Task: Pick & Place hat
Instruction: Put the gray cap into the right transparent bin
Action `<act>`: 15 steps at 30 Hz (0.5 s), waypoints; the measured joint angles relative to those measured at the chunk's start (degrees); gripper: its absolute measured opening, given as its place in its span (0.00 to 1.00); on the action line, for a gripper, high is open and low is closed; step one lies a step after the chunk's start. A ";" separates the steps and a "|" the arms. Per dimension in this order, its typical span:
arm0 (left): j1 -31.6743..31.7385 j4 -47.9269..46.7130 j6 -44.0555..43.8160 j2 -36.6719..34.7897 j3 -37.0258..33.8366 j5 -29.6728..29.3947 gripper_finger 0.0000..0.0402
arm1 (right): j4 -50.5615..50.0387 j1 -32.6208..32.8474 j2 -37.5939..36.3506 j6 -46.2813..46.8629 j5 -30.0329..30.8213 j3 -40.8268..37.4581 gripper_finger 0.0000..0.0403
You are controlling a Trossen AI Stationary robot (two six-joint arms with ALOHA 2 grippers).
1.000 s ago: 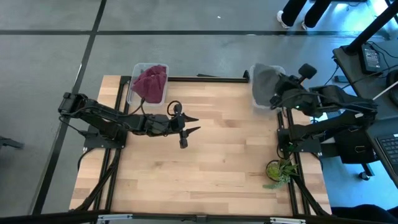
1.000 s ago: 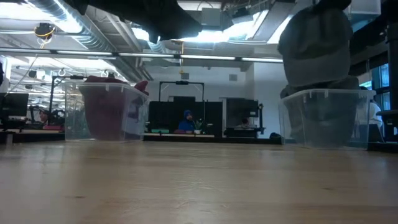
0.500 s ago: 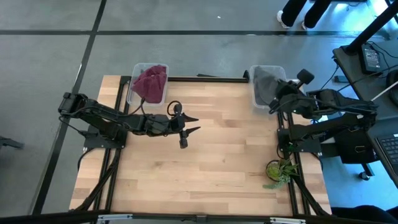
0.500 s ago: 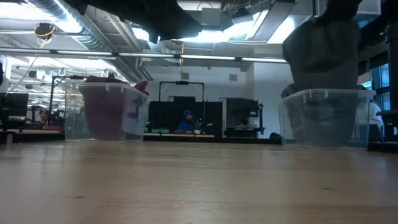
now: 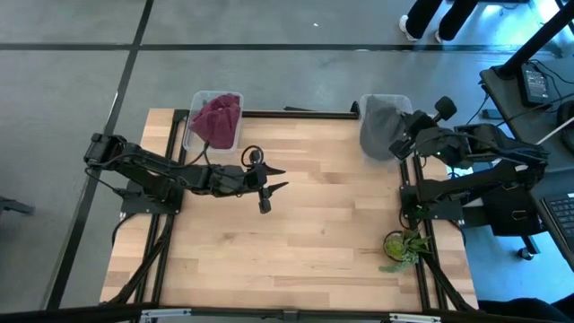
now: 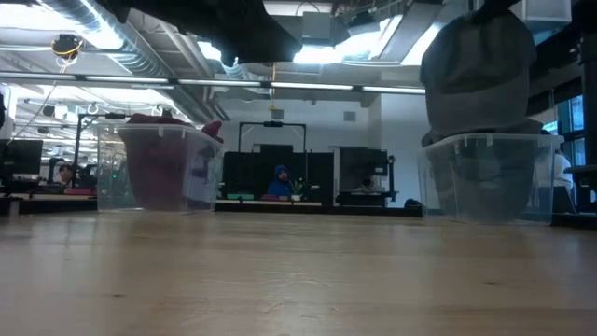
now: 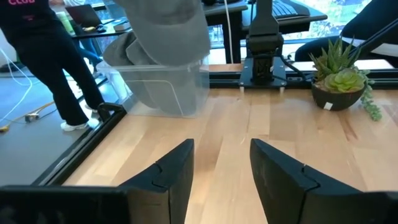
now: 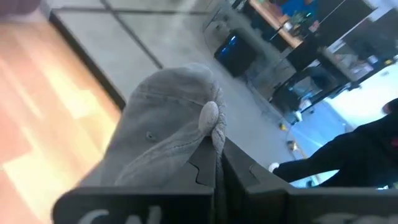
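**Right gripper holds grey hat above its bin**

Wooden table seen from above, w/ two dark robot arms. At the far right corner, the right gripper is clamped on a grey hat, fingers pinched tight on the fabric. In the right wrist view the hat bunches up directly in front of the two closed fingers. From table height, the hat hangs in the air just above a clear plastic bin; its lower edge sits near the bin's rim, and more grey fabric lies inside the bin.

The left gripper waits over the table's mid-left area, above the wood, fingers spread apart w/ nothing between them. Its wrist view shows both fingers parted, looking across the table toward the hat and bin.

At the far left corner stands a second clear bin filled w/ dark red fabric. A small potted plant sits at the table's right edge, nearer the front. A person in dark clothes stands on the floor beyond the table.
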 joint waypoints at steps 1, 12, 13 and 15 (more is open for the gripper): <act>0.00 0.00 0.00 0.00 0.00 -0.02 0.38 | -0.85 0.00 0.06 0.81 -0.68 -0.20 0.01; 0.02 -0.55 0.00 0.00 0.00 -0.02 0.38 | -0.48 0.00 -0.22 -0.52 5.32 -1.72 0.01; 0.02 -0.55 0.00 0.00 0.00 -0.02 0.38 | -0.73 0.00 -0.22 -0.57 5.31 -1.72 0.01; 0.02 -0.55 0.00 0.02 0.00 -0.02 0.38 | -1.59 0.00 -0.22 -0.56 5.26 -1.72 0.01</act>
